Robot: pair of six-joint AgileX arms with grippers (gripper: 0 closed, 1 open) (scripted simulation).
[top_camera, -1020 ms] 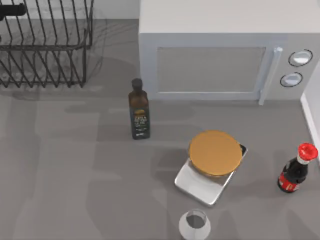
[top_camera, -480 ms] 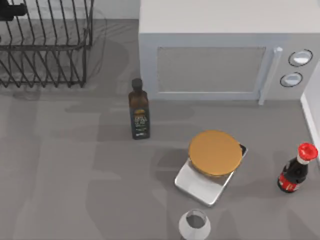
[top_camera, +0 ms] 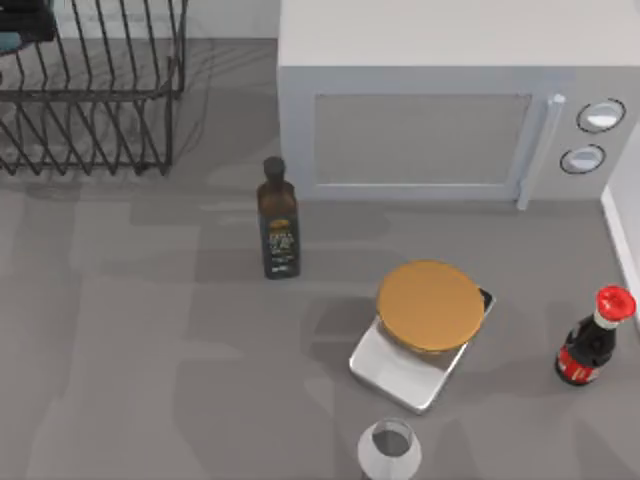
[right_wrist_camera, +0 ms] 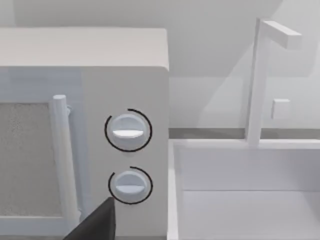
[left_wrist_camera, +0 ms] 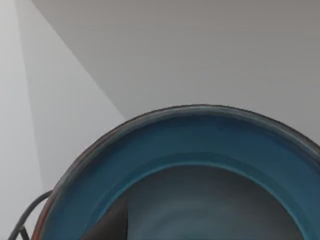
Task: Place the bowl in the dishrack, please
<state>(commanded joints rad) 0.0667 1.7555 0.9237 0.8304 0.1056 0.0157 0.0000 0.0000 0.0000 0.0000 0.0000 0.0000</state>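
Observation:
The bowl (left_wrist_camera: 200, 165), glossy blue inside fading to grey at the bottom with a thin reddish-brown rim, sits close under the left wrist camera. One dark finger (left_wrist_camera: 111, 226) of my left gripper reaches inside its rim. From above, my left gripper (top_camera: 22, 12) is at the far left back corner, over the black wire dishrack (top_camera: 95, 110), and a sliver of the bowl (top_camera: 8, 42) shows below it. A rack wire (left_wrist_camera: 24, 229) runs beside the bowl's rim. My right gripper (right_wrist_camera: 95, 225) is a dark edge facing the microwave's knobs.
A white microwave (top_camera: 440, 110) stands at the back. A dark oil bottle (top_camera: 277, 220) is in the middle, and an orange-brown disc (top_camera: 430, 305) lies on a metal scale. A small white cup (top_camera: 389, 448) is at the front, a red-capped bottle (top_camera: 592, 340) at the right. A sink (right_wrist_camera: 250, 200) adjoins the microwave.
At the top-left corner my left gripper has shifted slightly, and a bluish sliver of the bowl now shows beneath it. Everything else on the table is unmoved.

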